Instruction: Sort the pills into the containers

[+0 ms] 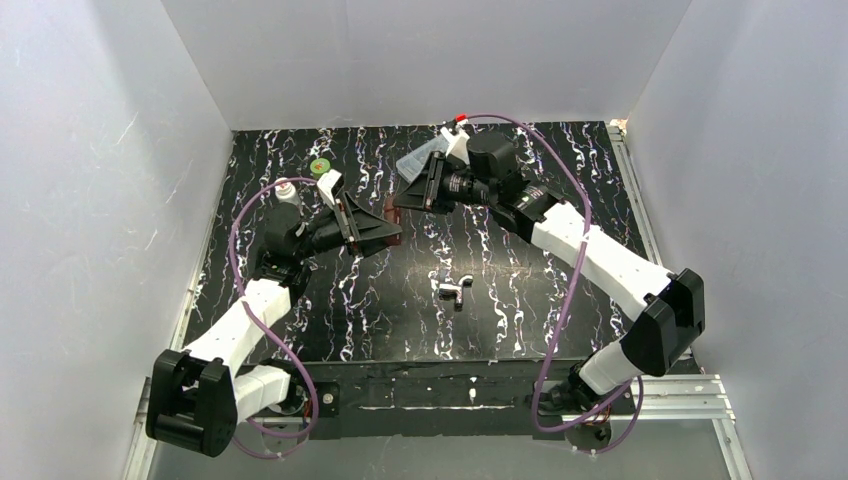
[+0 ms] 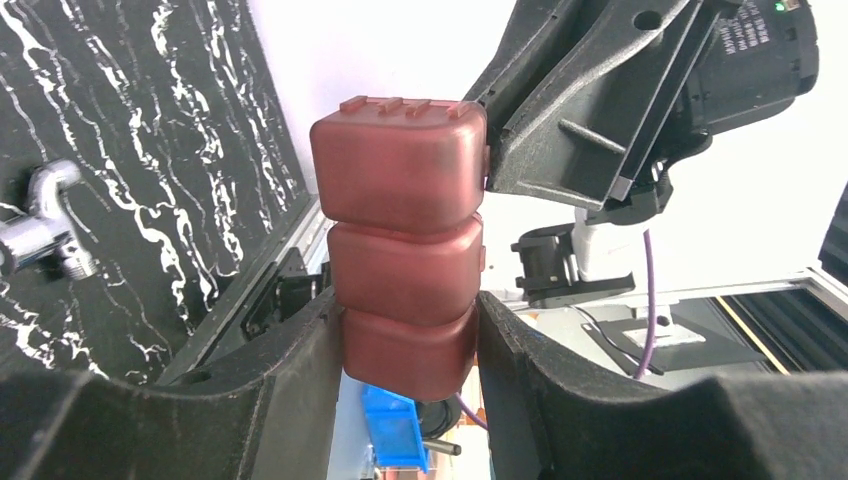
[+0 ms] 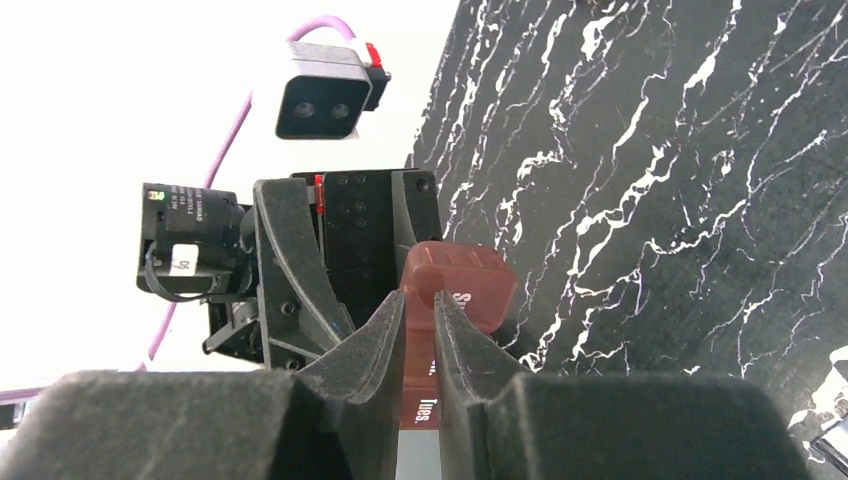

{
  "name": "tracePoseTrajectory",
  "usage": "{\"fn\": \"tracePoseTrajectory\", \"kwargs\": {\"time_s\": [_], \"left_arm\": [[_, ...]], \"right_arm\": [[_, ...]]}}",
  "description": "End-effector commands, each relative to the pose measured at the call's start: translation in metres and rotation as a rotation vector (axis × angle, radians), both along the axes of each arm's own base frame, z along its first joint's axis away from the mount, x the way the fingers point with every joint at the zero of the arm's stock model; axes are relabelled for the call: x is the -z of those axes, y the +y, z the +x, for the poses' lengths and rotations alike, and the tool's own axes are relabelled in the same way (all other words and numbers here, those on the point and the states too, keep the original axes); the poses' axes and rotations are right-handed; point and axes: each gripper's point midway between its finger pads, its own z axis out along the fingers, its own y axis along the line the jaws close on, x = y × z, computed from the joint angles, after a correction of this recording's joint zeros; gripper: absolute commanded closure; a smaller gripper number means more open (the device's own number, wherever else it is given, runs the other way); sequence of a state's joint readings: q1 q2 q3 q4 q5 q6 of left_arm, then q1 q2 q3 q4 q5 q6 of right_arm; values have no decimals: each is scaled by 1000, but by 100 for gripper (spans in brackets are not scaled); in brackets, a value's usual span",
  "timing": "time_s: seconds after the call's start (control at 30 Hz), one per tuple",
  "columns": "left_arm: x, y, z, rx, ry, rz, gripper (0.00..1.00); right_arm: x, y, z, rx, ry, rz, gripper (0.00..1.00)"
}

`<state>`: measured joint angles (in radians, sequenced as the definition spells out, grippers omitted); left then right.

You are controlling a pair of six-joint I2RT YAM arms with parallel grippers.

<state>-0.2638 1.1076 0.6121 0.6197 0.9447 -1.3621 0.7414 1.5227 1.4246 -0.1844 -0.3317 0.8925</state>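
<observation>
White walls around black white-veined desk [image 1: 500, 330]; dark red-brown plastic pill case [image 2: 400, 180] held off desk at centre of top view, clamped by left tool [image 2: 410, 345], flap pinched in right tool [image 3: 420, 325]

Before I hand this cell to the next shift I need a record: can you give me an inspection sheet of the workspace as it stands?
Surface: black, white-veined table.
Job's things: red-brown pill case held above the table between both arms; no loose pills seen.
Clutter: silver metal piece mid-table; green-capped jar, white bottle and clear packet toward the back.
End effectors: left end effector clamps one end of the case; right end effector is closed on it at the Sun. label.
Cables: purple cable looped along each arm.
Surroundings: white walls; metal rail at the right edge.
</observation>
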Motion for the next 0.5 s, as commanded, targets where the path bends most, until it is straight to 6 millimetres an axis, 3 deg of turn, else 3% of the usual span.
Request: {"fn": "tracePoseTrajectory", "kwargs": {"time_s": [0.0,0.07,0.13,0.2,0.27,0.47], "left_arm": [[-34,-1,-12,55,-118,-69,100],[-35,-2,-11,57,-121,-62,100],[-29,-2,-11,57,-102,-30,100],[-24,-1,-12,56,-95,13,100],[-23,-1,-12,56,-109,41,100],[-25,-1,-13,61,-120,47,100]], "right_arm": [[-14,-6,0,11,-44,33,78],[-14,-9,1,15,-43,34,66],[-12,-11,2,26,-37,17,38],[-11,-14,3,37,-39,-2,22],[-10,-14,5,43,-31,-18,18],[-6,-4,9,29,8,-11,20]]}}
